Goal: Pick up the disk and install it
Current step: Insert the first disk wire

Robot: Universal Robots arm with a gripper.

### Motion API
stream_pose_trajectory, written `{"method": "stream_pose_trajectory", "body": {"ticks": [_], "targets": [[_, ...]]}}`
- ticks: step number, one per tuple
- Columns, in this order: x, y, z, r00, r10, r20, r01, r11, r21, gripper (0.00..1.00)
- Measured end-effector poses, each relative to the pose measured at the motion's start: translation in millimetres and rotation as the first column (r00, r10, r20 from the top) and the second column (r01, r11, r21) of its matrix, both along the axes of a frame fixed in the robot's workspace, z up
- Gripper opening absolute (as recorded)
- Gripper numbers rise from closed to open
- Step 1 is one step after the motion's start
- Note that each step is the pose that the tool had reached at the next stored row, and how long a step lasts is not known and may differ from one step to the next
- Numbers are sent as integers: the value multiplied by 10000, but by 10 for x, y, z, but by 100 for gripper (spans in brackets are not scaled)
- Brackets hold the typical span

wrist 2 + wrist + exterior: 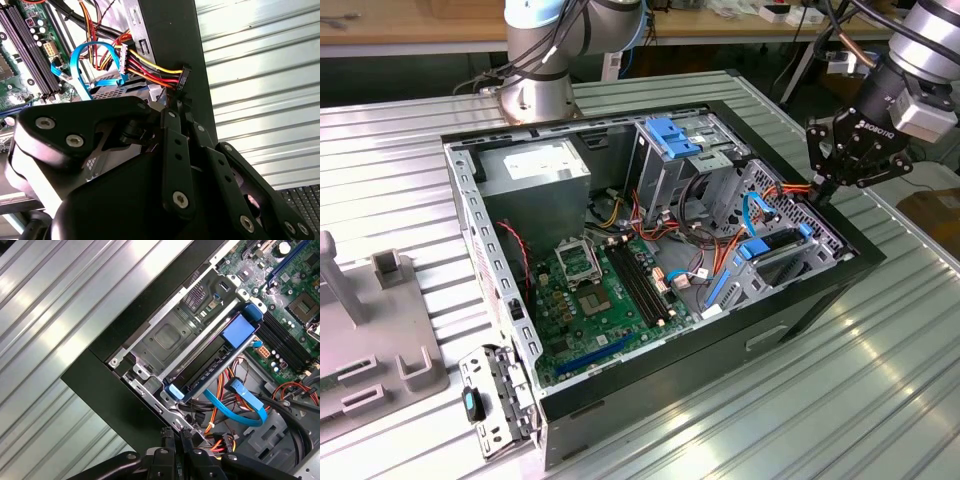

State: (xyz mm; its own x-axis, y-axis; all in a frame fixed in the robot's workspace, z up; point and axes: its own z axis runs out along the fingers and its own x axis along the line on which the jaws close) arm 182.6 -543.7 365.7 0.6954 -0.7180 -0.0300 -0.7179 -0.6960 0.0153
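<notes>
Exterior view: the gripper (pixel 823 188) hangs over the edge of the open computer case (pixel 650 385) at the exterior view's right, its fingers closed on the connector at the end of a bundle of orange and red wires; the disk (pixel 772 250) sits in the drive cage below it – blue carrier rail showing – near the motherboard (pixel 590 290); the case lies on a ribbed metal table (pixel 880 390).

Second wrist view: the gripper (pixel 181 107) holds a black power connector (pixel 183 77) with red and yellow wires in its closed tips; a thin blue cable (pixel 80 65) loops nearby.

First wrist view: the disk (pixel 235 335) stands on edge, tilted, inside the metal drive cage (pixel 165 335); the gripper (pixel 176 434) is at the cage's corner – apart from the disk.
</notes>
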Motion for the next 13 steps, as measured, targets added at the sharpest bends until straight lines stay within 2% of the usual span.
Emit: {"method": "stream_pose_trajectory", "body": {"ticks": [6,10,13], "targets": [[-2,0,2,10000,16,3,-16,10000,4,16],[-20,0,8,10000,15,41,-15,10000,0,16],[-21,0,8,10000,14,42,-14,10000,0,16]]}}
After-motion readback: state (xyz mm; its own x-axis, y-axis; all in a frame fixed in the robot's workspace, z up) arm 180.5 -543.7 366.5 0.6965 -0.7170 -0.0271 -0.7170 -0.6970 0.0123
